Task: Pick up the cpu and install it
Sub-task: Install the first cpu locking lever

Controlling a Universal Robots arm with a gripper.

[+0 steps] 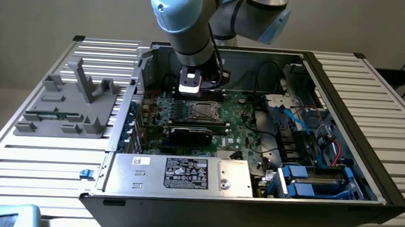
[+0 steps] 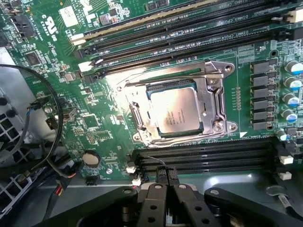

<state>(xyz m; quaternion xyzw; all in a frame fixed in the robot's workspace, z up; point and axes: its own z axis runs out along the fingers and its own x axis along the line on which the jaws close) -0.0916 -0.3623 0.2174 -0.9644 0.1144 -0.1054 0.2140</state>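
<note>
The cpu (image 2: 177,112), a small square chip with a silvery metal top, lies flat inside the metal socket frame (image 2: 215,101) on the green motherboard (image 2: 102,120). In the exterior view the cpu (image 1: 202,110) sits in the socket at the middle of the open computer case. My gripper (image 2: 165,182) hangs above the board just beside the socket, apart from the chip. Its black fingers (image 2: 156,198) are pressed together and hold nothing. In the exterior view the gripper (image 1: 190,93) stands just behind the socket.
Black memory slots (image 2: 208,158) run along both sides of the socket. Black cables (image 2: 47,142) loop near the case wall. A silver labelled power supply box (image 1: 178,173) sits at the case front, drive bays (image 1: 310,179) to the exterior view's right, a grey fixture (image 1: 71,104) on the table outside.
</note>
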